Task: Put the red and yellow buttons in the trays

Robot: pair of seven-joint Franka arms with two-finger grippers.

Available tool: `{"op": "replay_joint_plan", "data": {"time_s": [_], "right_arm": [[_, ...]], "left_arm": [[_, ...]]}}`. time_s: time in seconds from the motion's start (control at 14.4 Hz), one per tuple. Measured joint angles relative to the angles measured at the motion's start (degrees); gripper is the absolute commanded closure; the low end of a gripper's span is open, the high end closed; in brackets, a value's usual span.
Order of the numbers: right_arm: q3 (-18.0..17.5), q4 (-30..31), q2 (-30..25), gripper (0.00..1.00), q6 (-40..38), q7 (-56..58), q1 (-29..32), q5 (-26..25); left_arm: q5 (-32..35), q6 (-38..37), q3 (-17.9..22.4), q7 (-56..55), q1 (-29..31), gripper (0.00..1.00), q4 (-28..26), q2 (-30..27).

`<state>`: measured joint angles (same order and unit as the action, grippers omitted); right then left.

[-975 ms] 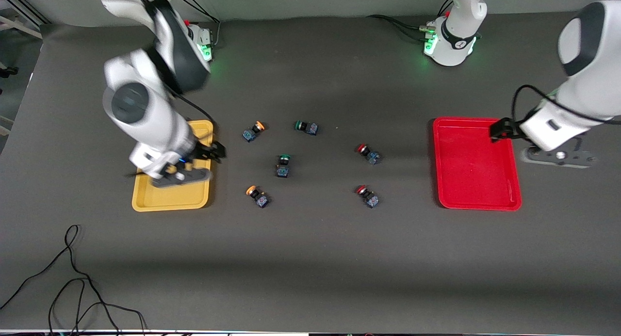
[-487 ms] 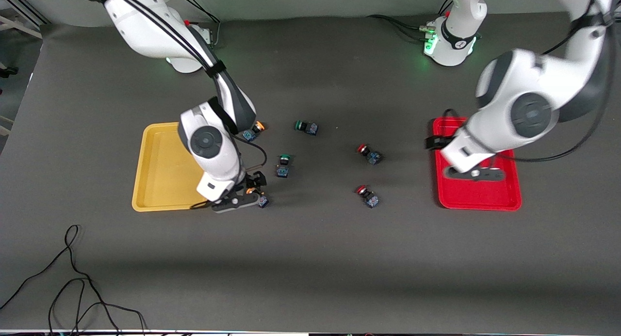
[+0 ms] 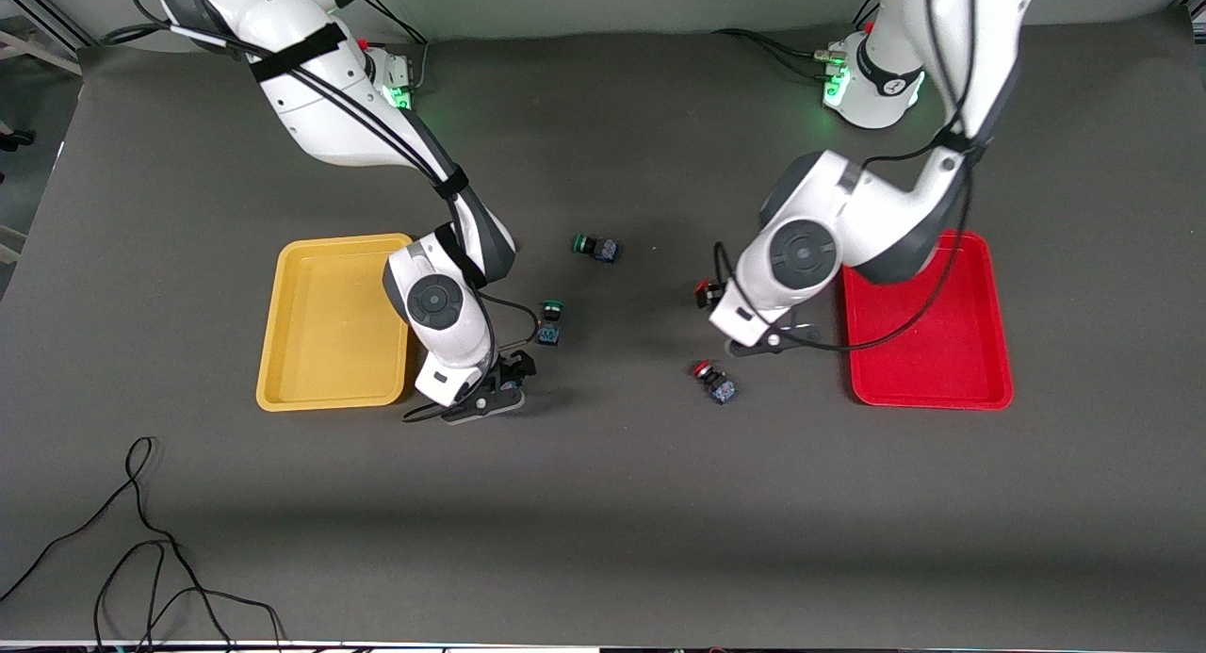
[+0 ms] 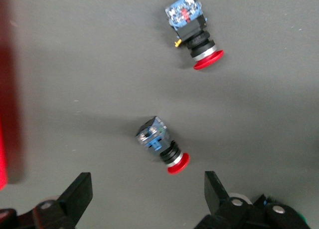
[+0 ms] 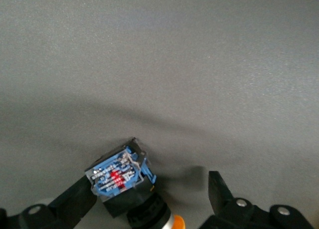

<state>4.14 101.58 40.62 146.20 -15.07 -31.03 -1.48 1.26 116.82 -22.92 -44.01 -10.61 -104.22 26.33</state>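
Observation:
The yellow tray (image 3: 330, 257) lies toward the right arm's end and the red tray (image 3: 928, 351) toward the left arm's end; no buttons show in either. My right gripper (image 3: 490, 397) is open and low around a yellow-capped button (image 5: 122, 179), which sits between the jaws against one finger (image 5: 75, 201). The second yellow button is hidden by the right arm. My left gripper (image 3: 758, 337) is open over the table near the back one of two red-capped buttons (image 3: 713, 382) (image 3: 702, 291). Both show in the left wrist view (image 4: 162, 148) (image 4: 192, 29), ahead of the open left gripper (image 4: 147, 199).
Two green-capped buttons (image 3: 595, 248) (image 3: 550, 319) lie on the dark mat between the arms. The red tray's edge shows in the left wrist view (image 4: 7, 89). A black cable (image 3: 141, 540) lies near the front camera at the right arm's end.
Both arms swung in toward the middle. The right gripper went from over the yellow tray down to the nearer yellow button. The left gripper crossed the red tray to the red buttons.

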Motion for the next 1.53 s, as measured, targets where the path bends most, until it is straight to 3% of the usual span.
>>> {"op": "replay_joint_plan", "data": {"time_s": [0.07,0.14,0.49,0.56,0.63,0.7,0.77,1.11,1.32,1.53], "right_arm": [[-0.01,-0.07,-0.03,0.32,0.0,0.0,-0.02,0.0],[0.0,-0.12,-0.03,0.43,0.0,-0.01,-0.02,0.0],[0.17,-0.59,-0.12,0.48,-0.01,-0.09,0.2,0.0],[0.29,-0.61,-0.13,0.59,-0.01,-0.09,0.26,0.0],[0.46,-0.62,-0.15,0.65,-0.01,-0.09,0.28,0.0],[0.64,-0.67,-0.25,0.69,-0.13,-0.09,0.29,0.0],[0.8,-0.76,-0.52,0.69,-0.65,-0.09,0.34,0.0],[1.48,-3.82,-5.68,0.69,-14.38,2.93,3.39,0.0],[1.65,-1.62,-10.42,0.69,-18.9,7.33,8.92,0.0],[3.04,5.01,-13.17,0.69,-19.24,9.07,12.98,0.0]], "left_arm": [[0.01,2.58,0.17,-0.56,0.03,0.01,-1.11,0.91],[0.01,5.69,0.41,-1.09,0.09,0.01,-2.69,1.67],[0.01,17.56,0.59,-4.54,0.12,0.15,-10.07,4.88],[0.01,19.39,0.58,-4.76,0.12,0.31,-11.39,5.03],[0.01,20.63,0.58,-5.06,0.12,0.56,-12.4,5.16],[0.01,21.18,0.58,-5.57,0.12,0.88,-13.07,5.21],[0.01,21.19,0.57,-6.17,0.12,1.0,-13.29,5.21],[0.01,19.29,0.49,-8.93,0.34,1.0,-12.11,4.0],[0.19,2.52,0.64,-6.91,1.9,1.0,-6.67,-0.68],[0.41,-12.42,0.97,5.11,7.35,1.0,-3.89,-9.12]]}}
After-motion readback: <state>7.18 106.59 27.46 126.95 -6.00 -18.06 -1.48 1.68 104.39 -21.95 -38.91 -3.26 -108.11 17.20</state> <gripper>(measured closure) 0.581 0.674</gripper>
